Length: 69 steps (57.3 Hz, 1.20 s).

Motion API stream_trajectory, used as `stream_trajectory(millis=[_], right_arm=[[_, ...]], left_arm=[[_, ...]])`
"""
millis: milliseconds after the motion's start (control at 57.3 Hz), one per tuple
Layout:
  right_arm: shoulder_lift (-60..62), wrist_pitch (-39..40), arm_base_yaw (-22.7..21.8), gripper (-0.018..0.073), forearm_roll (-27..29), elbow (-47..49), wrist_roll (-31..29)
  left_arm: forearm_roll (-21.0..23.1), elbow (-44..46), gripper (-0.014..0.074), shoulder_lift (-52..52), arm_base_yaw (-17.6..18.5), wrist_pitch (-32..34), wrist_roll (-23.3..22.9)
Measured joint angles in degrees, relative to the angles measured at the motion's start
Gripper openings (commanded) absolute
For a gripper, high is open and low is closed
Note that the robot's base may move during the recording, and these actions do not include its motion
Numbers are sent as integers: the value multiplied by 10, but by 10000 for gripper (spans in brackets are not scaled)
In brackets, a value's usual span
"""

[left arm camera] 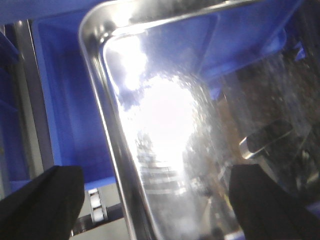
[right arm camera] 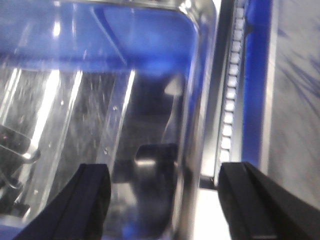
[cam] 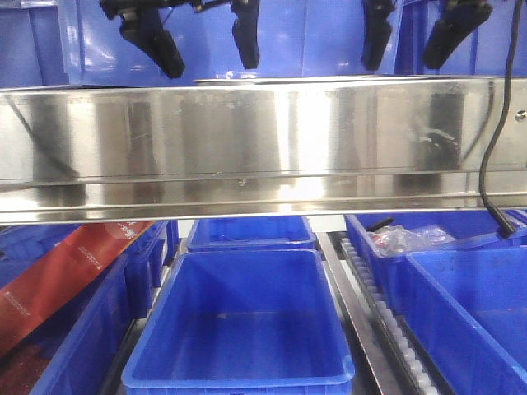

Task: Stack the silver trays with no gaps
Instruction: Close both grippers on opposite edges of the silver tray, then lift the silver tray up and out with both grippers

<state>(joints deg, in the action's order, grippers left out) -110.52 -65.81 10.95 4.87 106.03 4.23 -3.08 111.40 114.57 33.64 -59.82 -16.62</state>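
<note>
A silver tray [left arm camera: 165, 130] lies in a blue bin [left arm camera: 65, 100]. In the left wrist view its left rim runs between my open fingers. My left gripper [left arm camera: 155, 175] straddles that rim and holds nothing. In the right wrist view the tray [right arm camera: 100, 100] shows its right rim between the open fingers of my right gripper [right arm camera: 165, 172], also empty. In the front view only a thin strip of tray rim [cam: 329, 80] shows above the beam, with the left gripper [cam: 202, 49] and right gripper [cam: 412, 45] hanging over it. I cannot tell whether it is one tray or several.
A long steel shelf beam [cam: 263, 148] crosses the front view and hides most of the tray. Below it stand blue bins [cam: 247, 313], a red package [cam: 66, 271], a roller track [cam: 387, 321] and a bag of parts [cam: 408, 240]. A black cable [cam: 494, 164] hangs at right.
</note>
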Motion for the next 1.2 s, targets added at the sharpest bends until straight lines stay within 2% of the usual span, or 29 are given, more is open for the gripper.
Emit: stream_trajectory(millis=[541,681,856,978,1205], right_arm=[[-30,29,0,350,2,1,0],[-33,29,0,350,2,1,0],[-33,29,0,349,2,1,0],[-33,29,0,349,2,1,0],[-33,29,0,349,2,1,0]], left_arm=[[0,0,479,27,-4,7,0],[1,0,430,27,-4,14,0],[1,0,259,27,-4,29,0],[0,0,174,27,-4,32,0],[-1,0,220,28,-6,37,0]])
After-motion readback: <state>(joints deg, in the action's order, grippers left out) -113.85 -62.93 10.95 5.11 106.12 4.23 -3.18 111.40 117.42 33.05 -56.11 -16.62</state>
